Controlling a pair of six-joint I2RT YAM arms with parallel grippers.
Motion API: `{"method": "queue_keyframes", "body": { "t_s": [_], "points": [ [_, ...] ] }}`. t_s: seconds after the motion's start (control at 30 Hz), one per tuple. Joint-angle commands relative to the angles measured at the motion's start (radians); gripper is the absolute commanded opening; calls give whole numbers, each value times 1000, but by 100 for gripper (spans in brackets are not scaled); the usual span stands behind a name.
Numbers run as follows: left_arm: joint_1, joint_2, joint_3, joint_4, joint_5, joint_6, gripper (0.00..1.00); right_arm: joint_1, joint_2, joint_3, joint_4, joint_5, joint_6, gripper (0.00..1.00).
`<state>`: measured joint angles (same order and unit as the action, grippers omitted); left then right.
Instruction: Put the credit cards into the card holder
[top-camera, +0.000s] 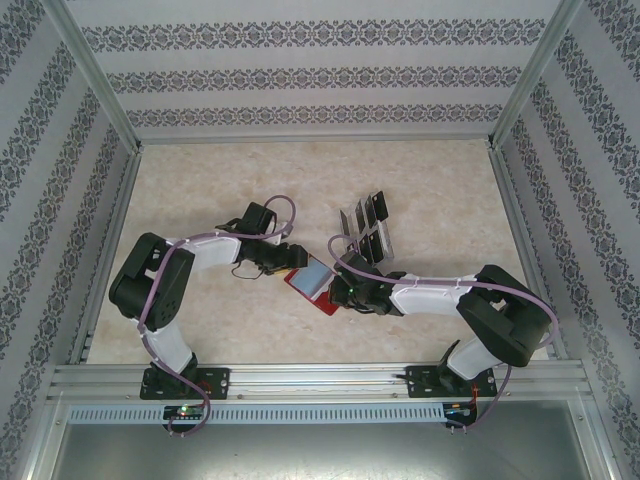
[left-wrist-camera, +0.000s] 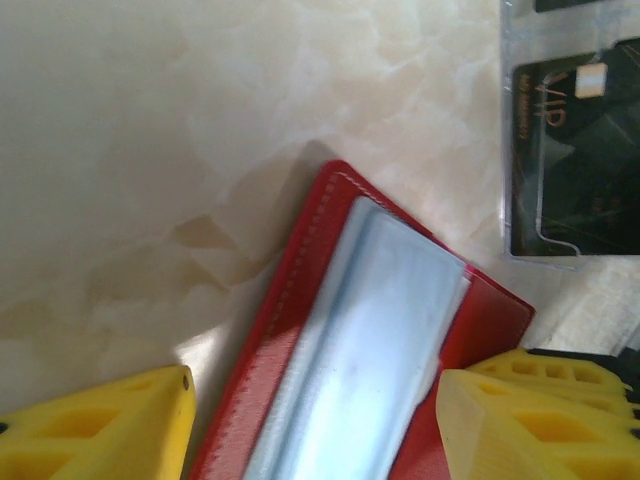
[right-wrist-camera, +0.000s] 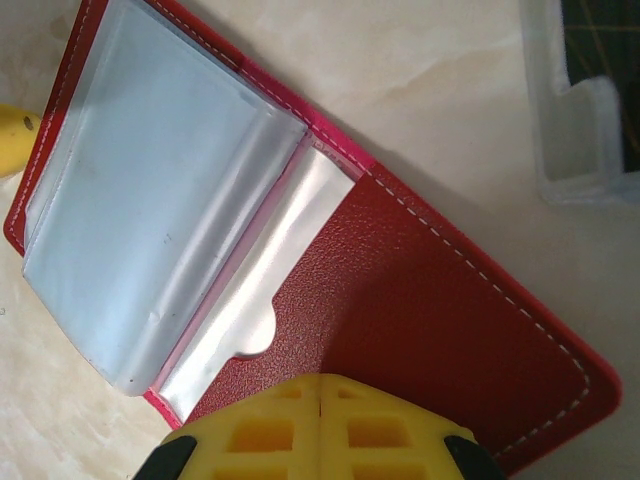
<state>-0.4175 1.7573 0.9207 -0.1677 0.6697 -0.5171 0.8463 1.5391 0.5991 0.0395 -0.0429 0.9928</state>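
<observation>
The card holder (top-camera: 312, 283) lies open on the surface (top-camera: 200, 190), near the middle and between my two arms, with its red cover down and its pale plastic sleeves facing up. My left end effector (top-camera: 287, 262) is spread. From its wrist camera I see one yellow finger (left-wrist-camera: 110, 430) just beside the holder's left edge and the other over its right side, so the holder (left-wrist-camera: 380, 330) sits in the gap; I cannot tell whether either finger touches it. My right end effector (top-camera: 338, 292) has its fingers pressed together, pinching nothing. The joined tips (right-wrist-camera: 320, 395) are over the bare red inner flap (right-wrist-camera: 430, 290), beside the sleeves. The credit cards (top-camera: 365, 212) stand in a clear rack (left-wrist-camera: 508, 110) just beyond the holder, on the far right side, and one dark card (left-wrist-camera: 575, 150) reads "VIP".
</observation>
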Motion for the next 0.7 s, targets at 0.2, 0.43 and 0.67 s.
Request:
{"method": "queue_keyframes", "body": {
  "t_s": [0.2, 0.43, 0.67],
  "points": [
    [-9, -78, -51, 132, 88, -66, 47, -8, 114, -67, -120, 9, 2, 3],
    [-9, -97, -65, 169, 92, -88, 38, -10, 119, -69, -115, 6, 1, 3],
    [-8, -80, -64, 162, 91, -83, 34, -10, 121, -73, -112, 7, 1, 3]
  ]
}}
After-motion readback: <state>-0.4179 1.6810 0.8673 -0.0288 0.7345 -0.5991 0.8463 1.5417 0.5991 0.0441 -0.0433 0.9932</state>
